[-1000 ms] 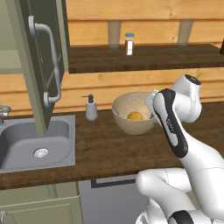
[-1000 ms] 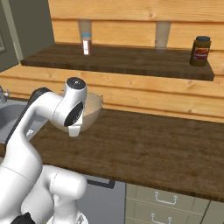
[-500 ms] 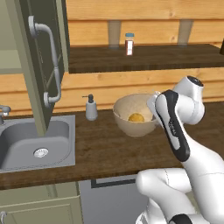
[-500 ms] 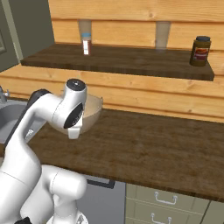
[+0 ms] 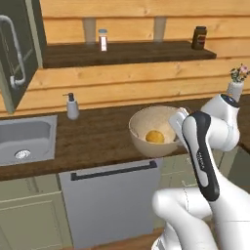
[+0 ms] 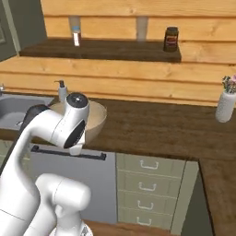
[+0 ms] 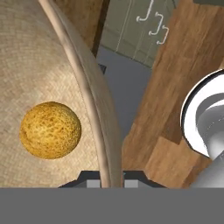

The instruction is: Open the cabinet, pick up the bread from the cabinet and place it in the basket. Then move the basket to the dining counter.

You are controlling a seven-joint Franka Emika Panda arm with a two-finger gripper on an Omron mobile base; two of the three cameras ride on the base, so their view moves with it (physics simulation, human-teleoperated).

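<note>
The round beige basket hangs in front of the dark wood counter's front edge, above the grey dishwasher front. The golden-brown bread lies inside it. My gripper is shut on the basket's right rim. In the hand view the rim runs down between my gripper fingers, with the bread left of it. The right base view has the basket partly behind my arm. The cabinet door stands open at the upper left. The dining counter is partly in view at the right edge.
A grey sink and a soap dispenser are on the counter to the left. The wall shelf holds a small bottle and a dark jar. A vase of flowers stands at the right. Drawers sit below.
The whole picture has shifted, so the base has driven back and to the right. The basket, still gripped, has come off the counter with the arm.
</note>
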